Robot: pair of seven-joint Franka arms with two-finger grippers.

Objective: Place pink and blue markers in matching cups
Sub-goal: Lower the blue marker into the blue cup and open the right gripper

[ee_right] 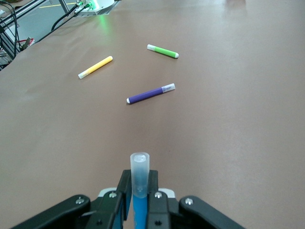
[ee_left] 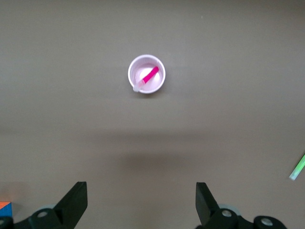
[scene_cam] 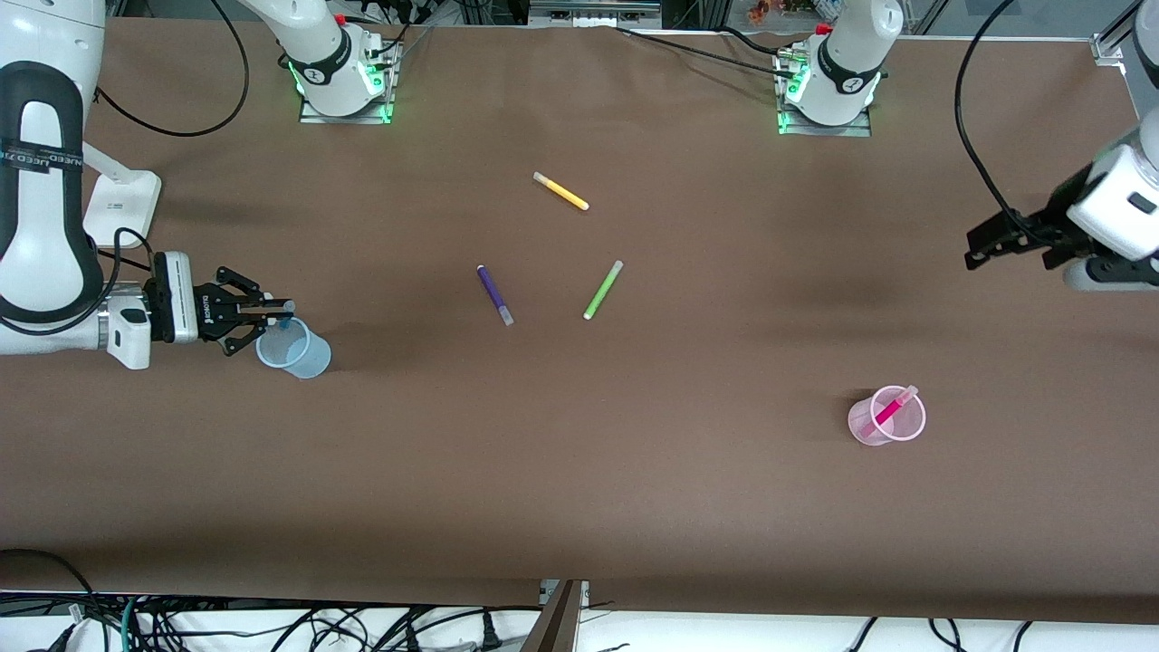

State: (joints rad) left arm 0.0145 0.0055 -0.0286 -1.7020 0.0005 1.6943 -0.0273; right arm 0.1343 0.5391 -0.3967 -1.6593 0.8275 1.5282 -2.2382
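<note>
- Here the right pincer [scene_cam: 288, 311] hangs at the rim of the pale blue cup [scene_cam: 294, 349], toward the right arm's end of the worktop [scene_cam: 579, 489].
- Its fingers are closed on the blue marker [ee_right: 139, 191]. In the right wrist view the marker's greyish translucent cap sticks out past the fingertips and the blue barrel shows between them.
- In the front view only the pale cap and a short blue piece of that marker show, over the rim of the blue cup.
- The right pincer's dark body carries small white lettering; I cannot make it out.
- The black strap on the right arm bears white print that is too small to read with confidence.
- The left pincer [ee_left: 140, 210] waits up in the air, over the left arm's end of the worktop, its fingers spread as wide as they go and holding nothing.
- The pale pink cup [scene_cam: 886, 416] stands upright toward the left arm's end, nearer to the front camera than the loose pens.
- The pink marker [scene_cam: 892, 411] leans inside the pink cup, its pale cap resting on the rim.
- Near the middle of the worktop lie a purple pen [scene_cam: 494, 294], a lime green pen [scene_cam: 603, 290] and a yellow pen [scene_cam: 560, 191], apart from one another.
- The yellow pen is the farthest of the three from the front camera.
</note>
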